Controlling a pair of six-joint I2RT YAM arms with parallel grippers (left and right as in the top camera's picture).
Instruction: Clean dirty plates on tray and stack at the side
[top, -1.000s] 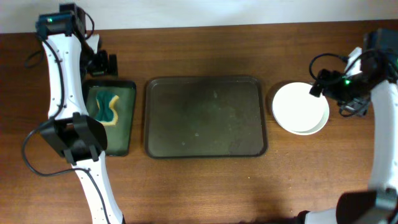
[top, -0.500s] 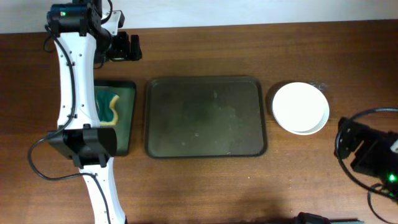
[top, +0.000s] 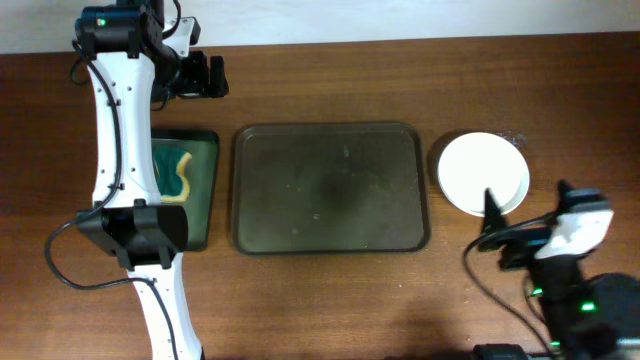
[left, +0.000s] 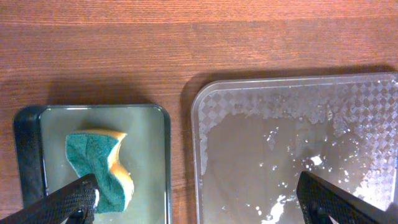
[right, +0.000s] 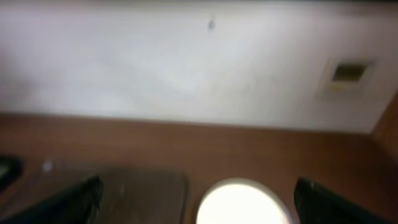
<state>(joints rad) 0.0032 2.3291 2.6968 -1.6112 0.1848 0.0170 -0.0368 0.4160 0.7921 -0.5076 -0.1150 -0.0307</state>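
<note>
I see the plates stacked on the table, just right of the wet-streaked tray. My left pincer is spread wide, empty, looking down on that tray and the small black tray with its sponge. My right pincer, also wide, is near the plates, though its view is blurred.

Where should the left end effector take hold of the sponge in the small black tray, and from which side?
Grip the sponge across its narrower middle, coming straight down from above. The small black tray has a raised rim that would likely block a sideways approach, and the pinched waist should fit easily between the fingers of the open left end effector.
</note>
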